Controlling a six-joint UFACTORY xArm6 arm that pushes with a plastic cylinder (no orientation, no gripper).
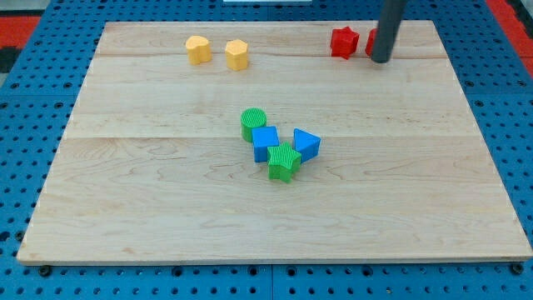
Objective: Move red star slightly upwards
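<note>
Rod tip of an xArm6 rests near the top right of a wooden board, just to the right of the red star, which lies close to the board's top edge. A second red block sits largely hidden behind the rod, its shape impossible to make out. The arm carries no claw, so there is nothing to open or close; it works by pushing alone. The tip appears to stand beside the star and slightly below it, a position that would likely need shifting under the star before an upward nudge. Elsewhere, two yellow blocks sit at top left, while a green cylinder, blue cube, green star and blue triangle cluster mid-board, well apart from the action.
</note>
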